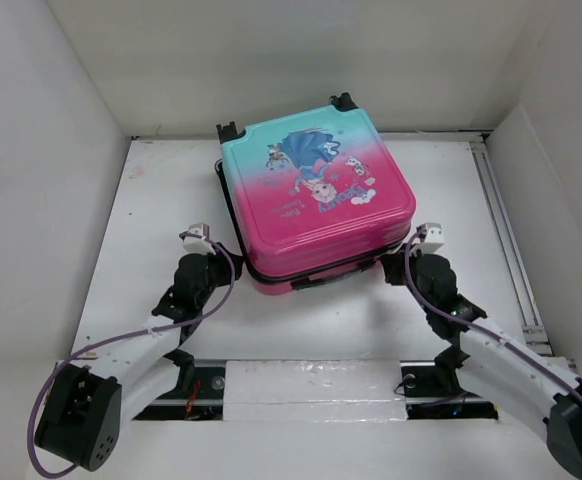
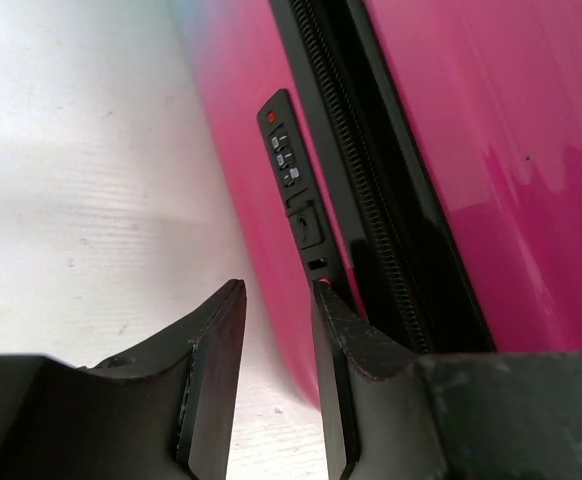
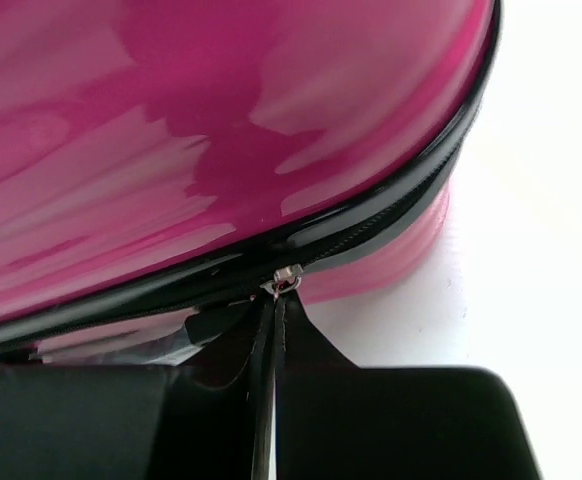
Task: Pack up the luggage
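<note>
Right gripper (image 3: 274,300): its fingers (image 3: 301,345) are pressed flat together. Their tips meet low in the middle of the right wrist view.
Zipper pull (image 3: 285,281): a small silver piece sits right at those closed tips and touches them. I cannot tell whether its tab is pinched between them.
Left gripper (image 2: 278,290): its fingers (image 2: 216,345) stand a little apart with nothing in the gap, at the bottom of the left wrist view. The right-hand tip is up against the pink side wall.
Lock (image 2: 289,165): a black strip with number dials sits just above that tip, on the pink wall.
Zipper (image 2: 366,200): black teeth run up the frame just right of the lock.
Suitcase (image 1: 316,190): lies flat and closed in the upper middle of the overhead view. The teal end with the cartoon print is far, the pink end near.
Wheels (image 1: 231,130): black, at the far corners.
Arms: one gripper is at each near corner of the case.
Table (image 1: 151,200): white, with the case resting on it.
</note>
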Robot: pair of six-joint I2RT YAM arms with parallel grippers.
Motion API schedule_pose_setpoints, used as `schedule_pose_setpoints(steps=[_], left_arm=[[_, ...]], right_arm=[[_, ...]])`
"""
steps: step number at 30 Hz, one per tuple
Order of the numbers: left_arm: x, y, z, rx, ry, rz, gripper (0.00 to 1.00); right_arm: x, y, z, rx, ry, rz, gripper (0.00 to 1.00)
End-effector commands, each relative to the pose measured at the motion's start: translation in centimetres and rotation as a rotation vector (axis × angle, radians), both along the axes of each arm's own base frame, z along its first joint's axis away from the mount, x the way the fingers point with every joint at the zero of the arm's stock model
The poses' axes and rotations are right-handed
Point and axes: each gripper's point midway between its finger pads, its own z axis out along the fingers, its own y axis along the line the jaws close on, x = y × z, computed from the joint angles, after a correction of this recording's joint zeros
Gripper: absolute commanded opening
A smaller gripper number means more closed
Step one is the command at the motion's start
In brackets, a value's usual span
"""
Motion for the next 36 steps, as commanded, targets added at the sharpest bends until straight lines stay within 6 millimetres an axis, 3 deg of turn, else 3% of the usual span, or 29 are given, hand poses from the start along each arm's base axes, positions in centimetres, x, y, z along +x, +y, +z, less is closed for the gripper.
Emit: schedule_pose_setpoints(steps=[1, 5, 8, 11, 12, 14, 15, 17, 18, 19, 21, 23, 24, 26, 27, 30, 31, 33, 36], left_arm=[[0.5, -1.6, 2.4, -0.054, -0.078, -0.063, 0.28], [0.8, -2.2, 3.1, -0.074, -0.088, -0.079, 0.28], [1.1, -2.8, 3.5, -0.088, -0.094, -0.090, 0.28], [0.8, -3.9, 3.0, -0.061, -0.086, -0.089, 0.28], [0.4, -4.9, 3.0, -0.076, -0.079, -0.108, 0.28], [0.2, -5.4, 2.8, -0.081, -0.074, -0.115, 0.28], [0.0, -5.8, 2.5, -0.088, -0.059, -0.124, 0.28], [0.1, -6.3, 3.5, -0.110, -0.087, -0.125, 0.28], [0.1, -6.3, 3.4, -0.117, -0.086, -0.107, 0.28], [-0.4, -6.9, 3.4, -0.124, -0.083, -0.119, 0.28], [-0.7, -7.7, 4.0, -0.162, -0.091, -0.116, 0.28], [-1.5, -8.8, 4.1, -0.167, -0.092, -0.120, 0.28], [-1.7, -9.1, 4.1, -0.174, -0.091, -0.114, 0.28], [-2.4, -9.9, 4.5, -0.199, -0.097, -0.096, 0.28], [-2.4, -10.3, 4.9, -0.215, -0.101, -0.095, 0.28], [-2.2, -11.1, 5.1, -0.228, -0.092, -0.112, 0.28], [-2.1, -11.3, 5.6, -0.236, -0.101, -0.112, 0.28], [-2.1, -11.9, 6.2, -0.251, -0.106, -0.135, 0.28], [-2.1, -12.5, 6.8, -0.257, -0.112, -0.163, 0.28]], right_arm=[[-4.3, 4.6, 2.1, 0.041, 0.043, 0.216, 0.00], [-7.6, 6.6, 3.0, 0.034, 0.115, 0.347, 0.00], [-8.9, 7.4, 3.2, 0.016, 0.147, 0.390, 0.00], [-8.1, 7.3, 5.0, -0.004, 0.111, 0.363, 0.00], [-7.8, 7.8, 6.6, 0.005, 0.083, 0.377, 0.00], [-8.0, 8.7, 6.4, -0.024, 0.108, 0.432, 0.00], [-8.9, 10.2, 6.7, -0.001, 0.105, 0.507, 0.00], [-9.5, 12.3, 5.3, 0.036, 0.140, 0.552, 0.00], [-9.6, 13.8, 6.0, 0.079, 0.106, 0.587, 0.00], [-10.9, 15.4, 6.0, 0.094, 0.110, 0.643, 0.00], [-11.6, 18.0, 5.4, 0.110, 0.107, 0.672, 0.00], [-13.0, 20.4, 6.2, 0.111, 0.073, 0.684, 0.00], [-13.4, 21.4, 5.3, 0.077, 0.075, 0.689, 0.00], [-14.5, 23.9, 6.8, 0.089, 0.033, 0.719, 0.00], [-14.7, 25.1, 5.5, 0.050, 0.045, 0.730, 0.00], [-16.0, 28.4, 6.0, 0.045, 0.012, 0.778, 0.00], [-16.4, 29.3, 4.0, 0.010, 0.026, 0.794, 0.00], [-16.6, 30.9, 4.0, 0.035, 0.008, 0.805, 0.00], [-16.2, 31.7, 2.4, 0.048, 0.013, 0.781, 0.00]])
